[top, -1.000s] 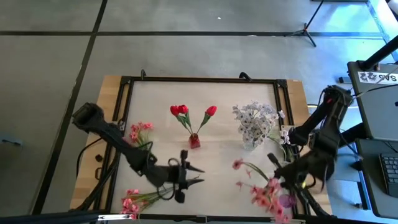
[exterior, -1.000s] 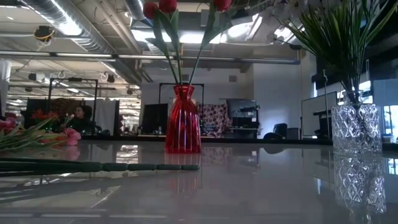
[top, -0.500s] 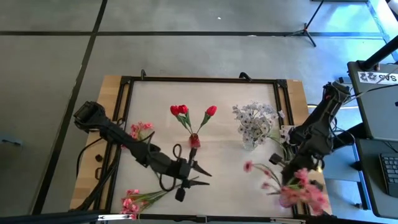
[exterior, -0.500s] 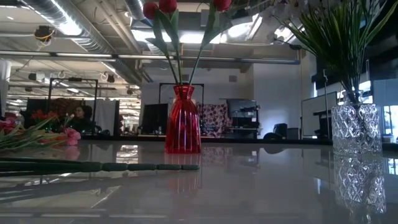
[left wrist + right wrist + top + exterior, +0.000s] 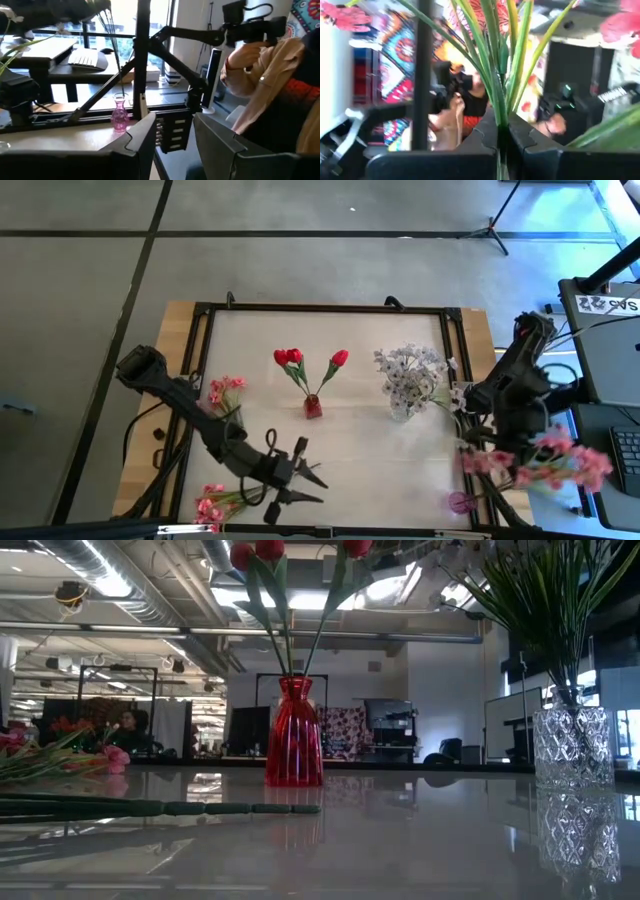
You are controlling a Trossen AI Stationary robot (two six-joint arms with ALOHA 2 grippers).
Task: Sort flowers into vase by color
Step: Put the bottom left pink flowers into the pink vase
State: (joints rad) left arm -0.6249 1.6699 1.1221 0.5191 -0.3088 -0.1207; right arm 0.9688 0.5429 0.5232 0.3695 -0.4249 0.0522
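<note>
My right gripper [image 5: 487, 438] is at the table's right edge, shut on a pink flower spray [image 5: 545, 460] whose blooms hang out past that edge. A small pink vase [image 5: 459, 502] stands at the near right corner. The red vase [image 5: 313, 407] holds red tulips [image 5: 290, 357]. The clear vase [image 5: 402, 410] holds whitish sprigs [image 5: 410, 370]. More pink flowers lie at the left edge [image 5: 225, 390] and at the near left [image 5: 212, 502]. My left gripper [image 5: 308, 478] hovers open over the near middle of the table. My right gripper pinches a bundle of thin green stems and leaves [image 5: 498, 122] between its two fingers. The stems fan out ahead of the fingers to the pink blooms [image 5: 620, 25]. The spray is lifted clear of the table, out over its right edge.
A black frame [image 5: 320, 308] runs around the tabletop. Desks with a keyboard [image 5: 625, 455] stand right of the table. A person [image 5: 270, 75] is beyond the near right corner. A green stem [image 5: 160, 808] lies on the tabletop at the left.
My right gripper has drawn back toward the table's right edge and tipped upward, swinging the pink spray from above the small pink vase out past the right edge. My left gripper has rolled and shifted slightly toward the near edge, staying open.
</note>
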